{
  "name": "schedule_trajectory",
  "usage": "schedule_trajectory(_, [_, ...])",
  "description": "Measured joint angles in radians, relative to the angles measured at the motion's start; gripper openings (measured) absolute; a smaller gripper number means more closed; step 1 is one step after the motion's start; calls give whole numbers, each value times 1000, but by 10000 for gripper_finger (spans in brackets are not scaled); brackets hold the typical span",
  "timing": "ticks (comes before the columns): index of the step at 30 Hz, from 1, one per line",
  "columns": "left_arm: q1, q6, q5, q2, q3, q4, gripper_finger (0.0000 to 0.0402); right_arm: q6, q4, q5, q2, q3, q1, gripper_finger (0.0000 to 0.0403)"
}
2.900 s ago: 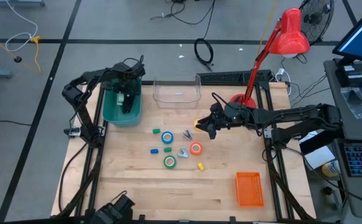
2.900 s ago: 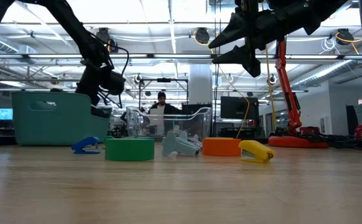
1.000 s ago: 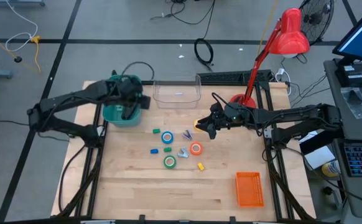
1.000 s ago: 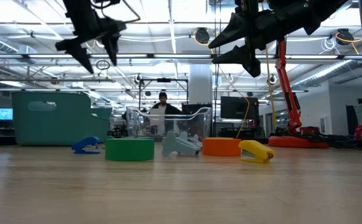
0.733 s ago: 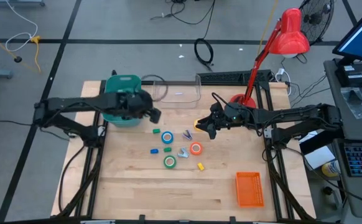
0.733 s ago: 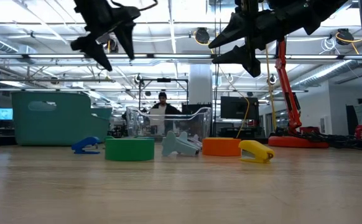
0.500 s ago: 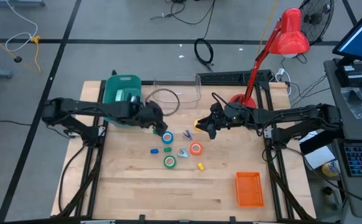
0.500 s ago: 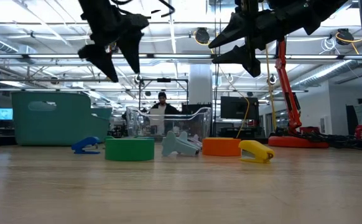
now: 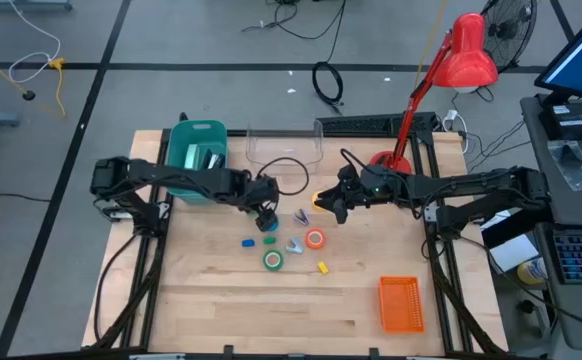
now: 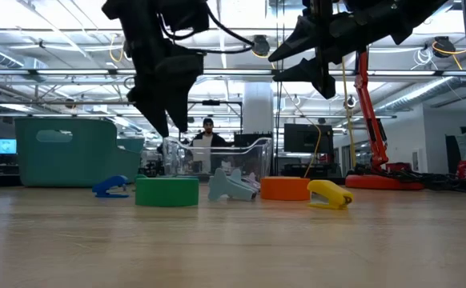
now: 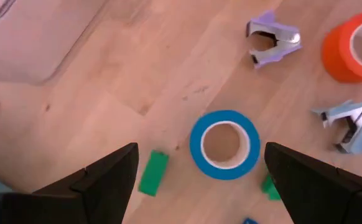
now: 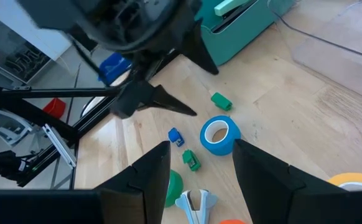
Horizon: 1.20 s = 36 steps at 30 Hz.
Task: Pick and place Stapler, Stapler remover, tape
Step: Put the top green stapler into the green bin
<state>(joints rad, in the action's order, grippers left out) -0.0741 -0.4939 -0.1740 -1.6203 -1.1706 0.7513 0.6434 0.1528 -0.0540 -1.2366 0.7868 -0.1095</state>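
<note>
We are hovering our left end effector (image 11: 199, 171), fingers spread wide and gripping nothing, directly above the blue ring-shaped tape roll (image 11: 224, 144) lying flat on the wooden counter (image 9: 221, 300). Our right end effector (image 9: 323, 203) is waiting nearby, raised, open and empty.

Blue tape roll (image 11: 224, 144) hidden under left hand (image 9: 265, 217) in high view. Orange roll (image 11: 355, 40) cut by frame edge, left wrist view. Yellow roll (image 12: 356, 180) barely showing at edge, right wrist view. Teal bin (image 9: 195, 152) contents too small to ID.
</note>
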Motion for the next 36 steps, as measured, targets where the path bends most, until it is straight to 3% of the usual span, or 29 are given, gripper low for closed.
schedule_trajectory(6, [-61,86,4,2,0,3,351,0,0,0,0,0,0,166])
schedule_trajectory(16, [-108,252,97,-41,0,51,351,0,0,0,0,0,0,166])
schedule_trajectory(25, [-121,342,99,-134,0,105,351,0,-1,0,0,0,0,166])
schedule_trajectory(36, [-152,434,95,-146,0,145,351,12,0,0,0,0,0,166])
